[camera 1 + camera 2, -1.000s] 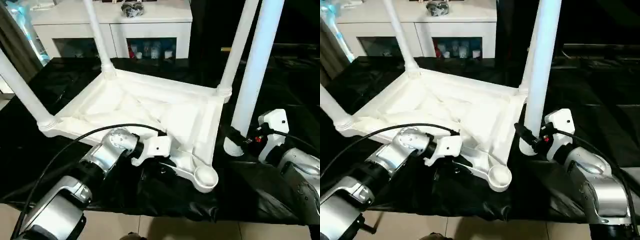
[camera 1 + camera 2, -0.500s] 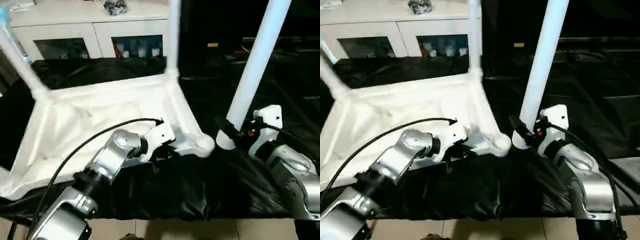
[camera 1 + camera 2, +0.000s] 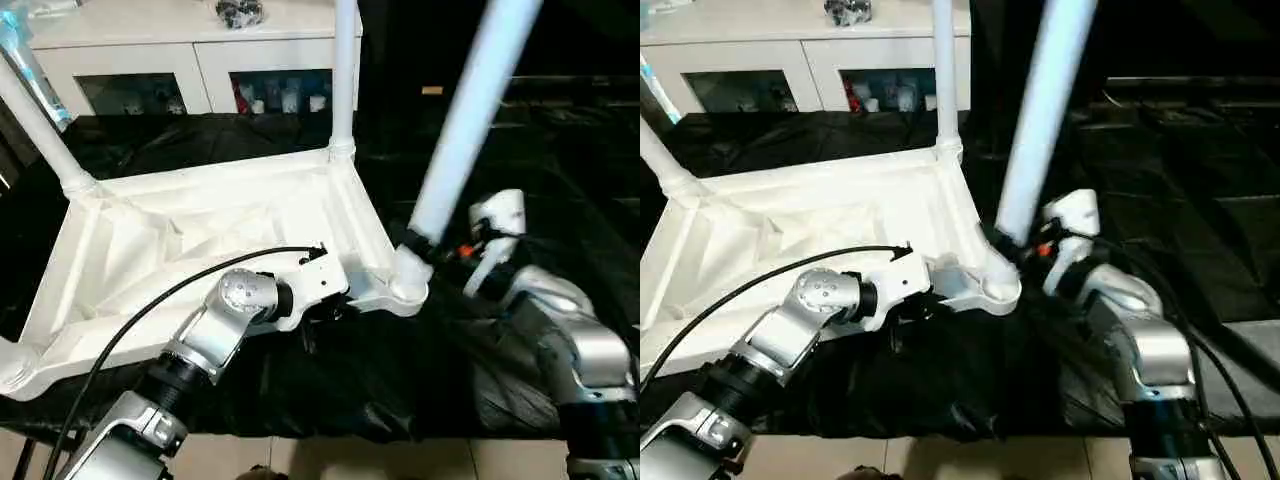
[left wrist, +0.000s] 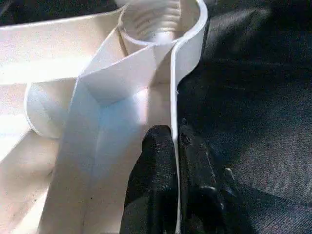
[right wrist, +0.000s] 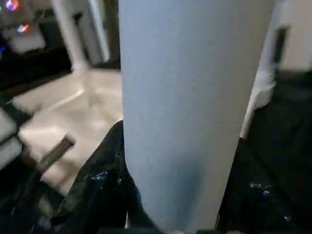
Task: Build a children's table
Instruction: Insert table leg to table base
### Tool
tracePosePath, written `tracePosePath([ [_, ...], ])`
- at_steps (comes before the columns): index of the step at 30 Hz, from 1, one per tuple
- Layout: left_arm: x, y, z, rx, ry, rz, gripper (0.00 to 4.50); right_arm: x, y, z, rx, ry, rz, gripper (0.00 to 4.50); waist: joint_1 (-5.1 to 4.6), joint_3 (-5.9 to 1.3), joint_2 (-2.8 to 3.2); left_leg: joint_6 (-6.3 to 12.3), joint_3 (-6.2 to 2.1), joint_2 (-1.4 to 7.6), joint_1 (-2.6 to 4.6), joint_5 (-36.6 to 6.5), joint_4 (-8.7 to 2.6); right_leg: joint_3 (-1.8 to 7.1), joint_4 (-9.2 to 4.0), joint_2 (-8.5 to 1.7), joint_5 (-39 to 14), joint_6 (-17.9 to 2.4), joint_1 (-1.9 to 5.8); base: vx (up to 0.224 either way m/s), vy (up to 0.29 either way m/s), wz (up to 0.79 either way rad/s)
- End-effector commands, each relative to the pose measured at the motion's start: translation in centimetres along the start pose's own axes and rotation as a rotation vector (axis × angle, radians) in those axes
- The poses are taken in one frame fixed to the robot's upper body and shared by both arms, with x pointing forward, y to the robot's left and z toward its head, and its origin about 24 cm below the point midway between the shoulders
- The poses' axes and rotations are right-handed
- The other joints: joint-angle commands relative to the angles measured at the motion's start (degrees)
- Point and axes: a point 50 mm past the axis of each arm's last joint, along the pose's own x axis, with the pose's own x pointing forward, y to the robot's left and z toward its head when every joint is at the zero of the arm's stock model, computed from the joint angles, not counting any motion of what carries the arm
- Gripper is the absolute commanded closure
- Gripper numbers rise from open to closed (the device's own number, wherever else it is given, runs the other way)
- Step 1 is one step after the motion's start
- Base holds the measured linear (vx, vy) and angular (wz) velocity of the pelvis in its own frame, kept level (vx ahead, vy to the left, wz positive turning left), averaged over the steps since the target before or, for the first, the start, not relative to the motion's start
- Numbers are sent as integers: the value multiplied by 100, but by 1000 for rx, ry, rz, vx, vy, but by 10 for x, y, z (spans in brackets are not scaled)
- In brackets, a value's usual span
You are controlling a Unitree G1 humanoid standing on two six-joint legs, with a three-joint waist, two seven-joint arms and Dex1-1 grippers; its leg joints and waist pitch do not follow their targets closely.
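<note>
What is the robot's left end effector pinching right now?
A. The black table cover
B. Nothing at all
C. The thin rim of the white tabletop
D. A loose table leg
C: in the left wrist view the two black fingers sit either side of the thin upright rim of the tabletop, near its corner socket.

the tabletop (image 3: 200,245) is white plastic, rectangular, lying upside down on black cloth with its ribbed underside up. round sockets sit at its corners. three white tubular legs stand in sockets: one at the far corner (image 3: 344,70), one at the far left (image 3: 40,125), and a stub at the near left (image 3: 15,365). the fourth leg (image 3: 465,110) leans over the near right socket (image 3: 408,280), its foot touching the rim, tilted to the right.
</note>
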Motion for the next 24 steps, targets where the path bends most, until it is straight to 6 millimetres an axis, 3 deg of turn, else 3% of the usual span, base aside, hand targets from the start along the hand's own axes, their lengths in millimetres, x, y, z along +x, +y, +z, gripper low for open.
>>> tracePosePath([
  [1,-4,0,-4,-17,-47,4,450,1,-1,-4,-5,28,26,262,41,-374,-200,757,-193,490,78,-181,-349,267,-416,-579,318,-1510,220,0,0,0],
  [5,-6,1,-5,-31,-68,-17,450,4,-4,-10,-6,56,34,262,41,-380,-229,799,-186,489,80,-69,-341,263,-381,-571,603,-1575,218,0,0,0],
  [7,-7,3,-5,-35,-66,-19,450,5,-5,-12,-3,61,36,262,46,-367,-210,791,-181,481,83,-144,-339,267,-399,-588,492,-1601,212,0,0,0],
  [9,-9,5,-6,-34,-62,-20,450,6,-7,-14,-1,62,34,262,41,-362,-228,743,-178,482,85,-221,-343,270,-412,-587,352,-1602,217,0,0,0],
  [10,-9,6,-6,-25,-54,-19,450,7,-8,-15,-1,62,31,262,48,-359,-203,713,-185,487,85,-242,-347,270,-412,-587,310,-1600,218,0,0,0],
  [24,-10,10,-11,-37,-6,-42,450,2,-11,-32,65,50,7,262,32,-356,-214,634,-182,494,102,-414,-361,282,-424,-587,273,-1661,219,0,0,0],
])
